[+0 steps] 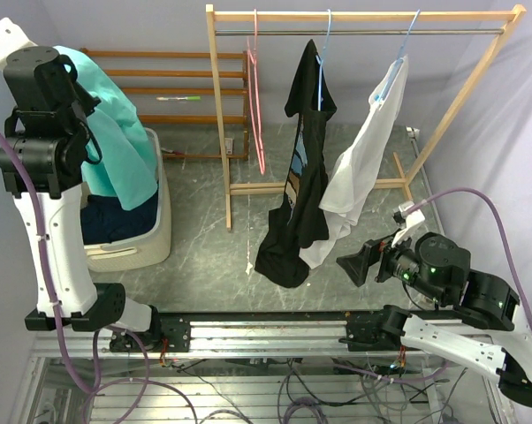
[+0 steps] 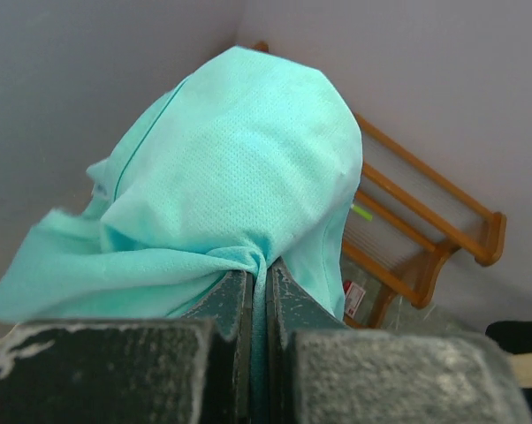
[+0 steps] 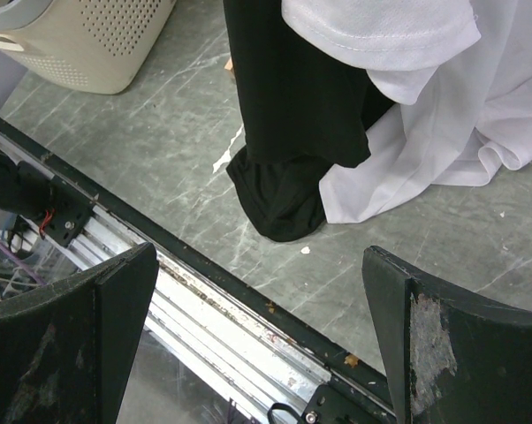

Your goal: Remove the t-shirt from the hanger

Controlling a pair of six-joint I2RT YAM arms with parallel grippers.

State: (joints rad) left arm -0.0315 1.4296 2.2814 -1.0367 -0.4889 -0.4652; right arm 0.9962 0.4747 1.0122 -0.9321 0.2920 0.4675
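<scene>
From above, the left arm is standing tall at the left side and bending over at the top. It is holding the mint-green mesh t-shirt [image 1: 116, 141] up over the beige plastic laundry basket [image 1: 163, 216]. The shirt is off any hanger, and dark clothes are lying in the basket under it.

That view is not showing the fingers well - the left wrist view is. There the left gripper [image 2: 259, 281] is pressed tight together, pinching a bunched fold of the green cloth.

Only the top view is showing the tall wooden clothes rack [image 1: 363, 15]. A thin bare pink hanger [image 1: 257, 115] is hanging at its left end. A black t-shirt [image 1: 306, 177] is hanging in the middle on a light blue hanger [image 1: 320, 84], and a white t-shirt [image 1: 363, 168] is hanging to the right.

The right arm is lying low at the right side, pointing toward the bottoms of those two shirts. Its wrist view is showing the right gripper [image 3: 259, 252] spread wide, gripping nothing - just the grey marbled table top [image 3: 142, 132] and the metal rail [image 3: 213, 318] are showing between its fingers. This close view is also showing the black shirt's bottom end looking like it is touching the table, with the white shirt touching its side.
</scene>
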